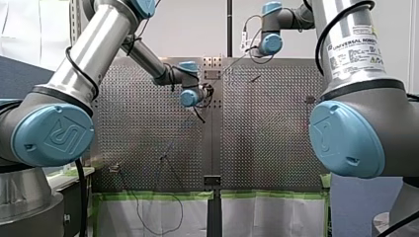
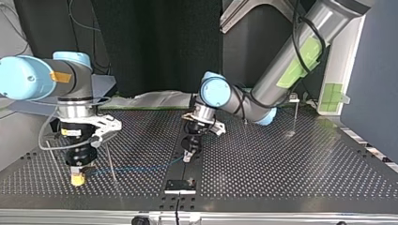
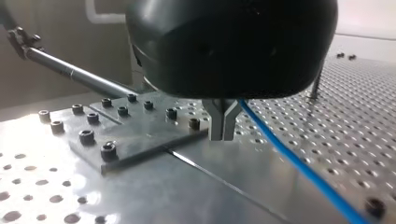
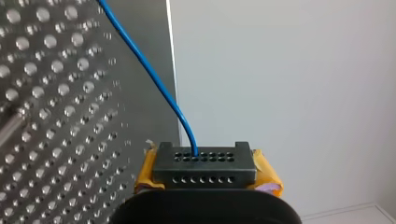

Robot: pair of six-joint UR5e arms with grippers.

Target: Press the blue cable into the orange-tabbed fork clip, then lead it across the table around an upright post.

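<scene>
The blue cable (image 2: 136, 167) runs over the perforated table (image 2: 281, 164) between my two grippers. In the top view my left gripper (image 2: 188, 156) stands near the table's middle, its metal fingers (image 3: 223, 125) shut, with the cable (image 3: 299, 165) leaving from beside them. My right gripper (image 2: 78, 177), with yellow pads, is at that view's left and well above the table. In the right wrist view the cable (image 4: 149, 74) enters between its shut pads. A thin upright post (image 2: 110, 161) stands just beside my right gripper. No orange-tabbed clip shows.
A black bolted plate (image 2: 180, 184) lies at the table's near edge in the top view, seen close to my left fingers as a plate (image 3: 126, 135). Another thin post (image 2: 295, 115) stands at the top view's far right. A metal rod (image 3: 74, 72) slants behind the plate.
</scene>
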